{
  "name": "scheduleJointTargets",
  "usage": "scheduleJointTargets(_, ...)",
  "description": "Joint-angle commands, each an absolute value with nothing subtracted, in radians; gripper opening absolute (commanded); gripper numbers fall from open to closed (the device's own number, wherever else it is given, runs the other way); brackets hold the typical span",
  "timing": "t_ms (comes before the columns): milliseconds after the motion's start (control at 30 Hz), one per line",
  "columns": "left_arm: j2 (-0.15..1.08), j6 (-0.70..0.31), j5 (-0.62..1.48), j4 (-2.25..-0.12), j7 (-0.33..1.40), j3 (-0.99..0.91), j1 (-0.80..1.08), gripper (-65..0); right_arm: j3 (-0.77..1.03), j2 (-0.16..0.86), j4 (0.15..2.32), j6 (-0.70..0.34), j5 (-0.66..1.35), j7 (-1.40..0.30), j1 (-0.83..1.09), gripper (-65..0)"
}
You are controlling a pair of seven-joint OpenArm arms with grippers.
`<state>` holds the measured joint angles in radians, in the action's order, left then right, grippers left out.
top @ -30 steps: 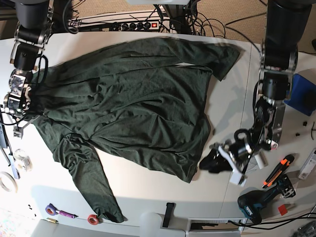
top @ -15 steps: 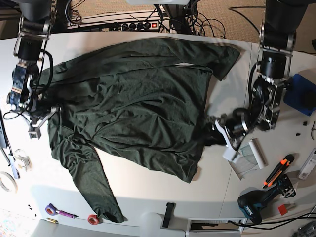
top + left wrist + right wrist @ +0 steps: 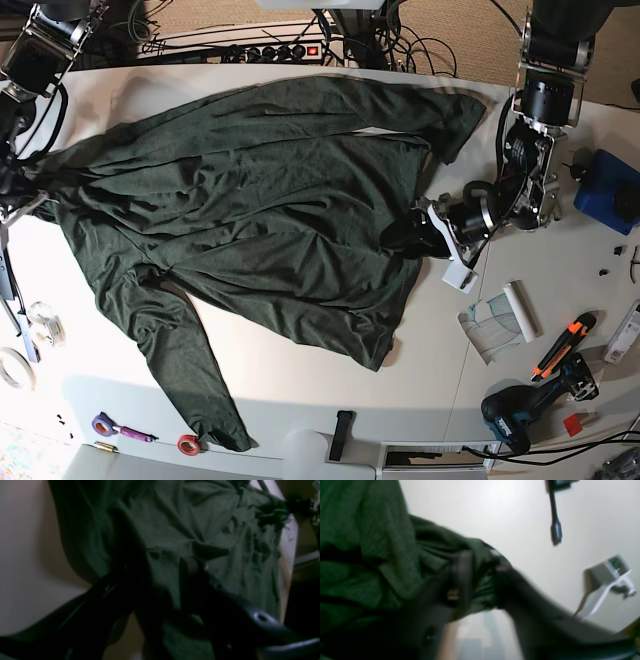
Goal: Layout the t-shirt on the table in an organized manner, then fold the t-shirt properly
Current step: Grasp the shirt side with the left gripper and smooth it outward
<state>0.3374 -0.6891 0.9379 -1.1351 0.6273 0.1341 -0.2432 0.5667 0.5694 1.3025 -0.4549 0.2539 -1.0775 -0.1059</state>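
A dark green long-sleeved t-shirt point(image 3: 260, 200) lies spread but wrinkled on the white table point(image 3: 300, 390), one sleeve point(image 3: 190, 370) trailing toward the front edge. At the table's left edge my right gripper point(image 3: 12, 190) is opening at the shirt's left side. The blurred right wrist view shows green cloth point(image 3: 370, 542) bunched between that gripper's point(image 3: 481, 575) fingers. My left gripper point(image 3: 403, 238) sits over the shirt's right edge. In the left wrist view this gripper point(image 3: 160, 565) is open, its fingers spread just above the fabric point(image 3: 187, 525).
Right of the shirt lie a white roll point(image 3: 520, 310), an orange knife point(image 3: 565, 345), a drill point(image 3: 520, 420) and a blue box point(image 3: 610, 190). Tape rolls point(image 3: 15, 368), a purple marker point(image 3: 120, 430) and red tape point(image 3: 188, 443) sit front left. A power strip point(image 3: 290, 50) runs along the back.
The right gripper pulled the shirt's left side outward to the table's left edge, stretching it flatter. The left gripper moved from the bare table at right back and left onto the shirt's right edge.
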Motion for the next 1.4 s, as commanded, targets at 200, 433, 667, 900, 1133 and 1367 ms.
scheduleJointTargets(200, 0.257, -0.698, 0.999, -1.24, 0.656, 0.022, -0.258, -37.7, 0.715, 0.604, 1.32, -0.51, 0.459, -1.062, -0.099, -41.6)
scheduleJointTargets(433, 0.245, -0.698, 0.986, -1.257, 0.688, 0.025, -0.257, -37.7, 0.797, 0.604, 1.32, -0.624, 0.821, -1.135, -0.094, -41.6)
scheduleJointTargets(667, 0.25, -0.698, 0.846, -1.257, 0.667, 0.025, -0.258, -34.8, 0.799, 0.58, 1.32, -0.698, 1.061, -1.304, -0.094, -41.6)
scheduleJointTargets(900, 0.26, -0.698, 0.723, -1.257, 0.62, 0.025, -0.27, -32.8, 0.681, 0.541, 1.32, -0.698, 1.146, -1.396, -0.054, -41.6)
scheduleJointTargets(1133, 0.302, -0.698, 0.582, -1.257, 0.62, 0.039, -0.323, -32.8, 0.436, 0.543, 1.32, -0.698, 0.836, -1.182, -0.03, -41.6)
scheduleJointTargets(1367, 0.401, -0.698, 0.475, -1.257, 0.568, 0.271, -0.367, -32.8, 0.401, 0.54, 1.32, -0.698, 0.699, -1.054, -0.031, -41.6)
